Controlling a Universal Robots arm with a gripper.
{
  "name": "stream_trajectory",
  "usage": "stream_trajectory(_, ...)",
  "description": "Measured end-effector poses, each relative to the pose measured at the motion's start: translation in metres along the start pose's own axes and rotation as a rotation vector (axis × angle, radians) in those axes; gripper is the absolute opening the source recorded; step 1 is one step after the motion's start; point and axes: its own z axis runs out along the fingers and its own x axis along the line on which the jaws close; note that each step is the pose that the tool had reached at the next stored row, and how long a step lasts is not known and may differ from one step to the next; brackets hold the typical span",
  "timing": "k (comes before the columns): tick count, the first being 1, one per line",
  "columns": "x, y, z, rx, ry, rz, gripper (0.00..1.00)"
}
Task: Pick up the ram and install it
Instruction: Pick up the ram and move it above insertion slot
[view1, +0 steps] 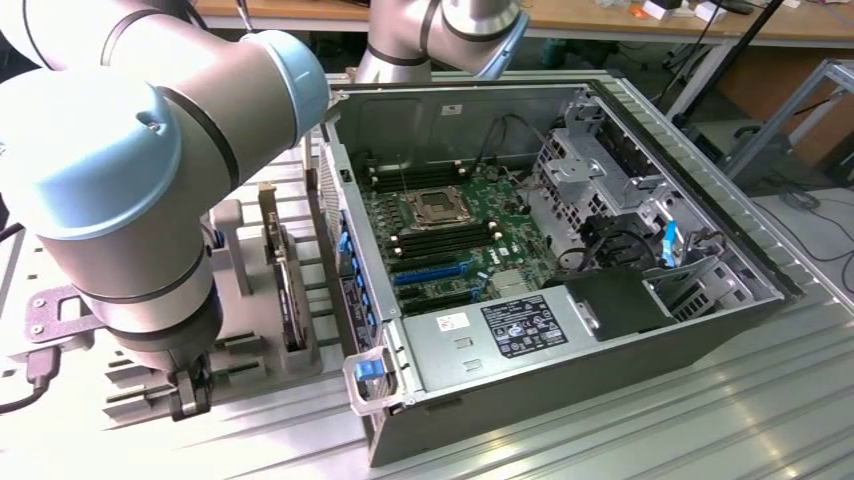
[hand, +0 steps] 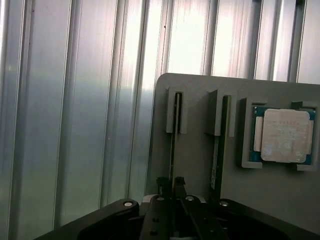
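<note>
The ram (hand: 173, 145) stands on its long edge in a narrow slot of a grey holder (hand: 195, 155), a thin green stick seen edge-on from the wrist view. The gripper (hand: 171, 186) is down over the middle of it. Its two black fingers (hand: 162, 184) are drawn together on either face of the stick and clamp it between them. The stick sits in its slot, not lifted out.

Just beside it, in the next slot of the same holder, a second ram stick (hand: 218, 150) stands the same way, untouched. Beyond that one, a square silver CPU (hand: 282, 135) lies flat in a framed pocket. The holder rests on a ribbed metal table (hand: 75, 125).

In the exterior view the robot arm (view1: 134, 170) reaches down at the exterior view's left of an open computer case (view1: 601, 380). An expansion card (view1: 284, 285) stands upright between the arm and the case wall. Inside the case lies the green motherboard (view1: 461, 245), well apart from the gripper, with its black memory slots near the CPU socket (view1: 434, 207)
</note>
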Motion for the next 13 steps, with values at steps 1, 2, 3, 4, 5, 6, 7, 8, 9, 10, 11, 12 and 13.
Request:
stream_trajectory(1, 0.0, 0.0, 0.0, 0.0, 0.0, 0.0, 0.14)
stream_trajectory(2, 0.0, 0.0, 0.0, 0.0, 0.0, 0.0, 0.14)
stream_trajectory(3, 0.0, 0.0001, -0.0008, 0.0, 0.0001, 0.0, 0.14)
stream_trajectory(4, 0.0, 0.0005, -0.0106, 0.0002, -0.0001, 0.0, 0.14)
stream_trajectory(5, 0.0, 0.0009, -0.0191, 0.0001, 0.0, 0.0, 0.14)
stream_trajectory(6, -0.001, 0.0011, -0.0253, 0.0, 0.0, 0.0, 0.14)
stream_trajectory(7, -0.001, 0.0014, -0.0298, 0.0001, -0.0001, 0.0, 0.14)
stream_trajectory(8, -0.001, 0.0017, -0.0378, 0.0001, 0.0, 0.0, 0.14)
stream_trajectory(9, -0.001, 0.0021, -0.0453, 0.0, 0.0001, 0.0, 0.14)
stream_trajectory(10, -0.001, 0.0024, -0.0515, 0.0001, -0.0001, 0.0, 0.14)
stream_trajectory(11, -0.001, 0.0026, -0.0558, 0.0002, -0.0001, 0.0, 0.14)
stream_trajectory(12, -0.002, 0.003, -0.0664, 0.0, 0.0, 0.0, 0.14)
stream_trajectory(13, -0.002, 0.0034, -0.0748, -0.0001, 0.0001, 0.0, 0.14)
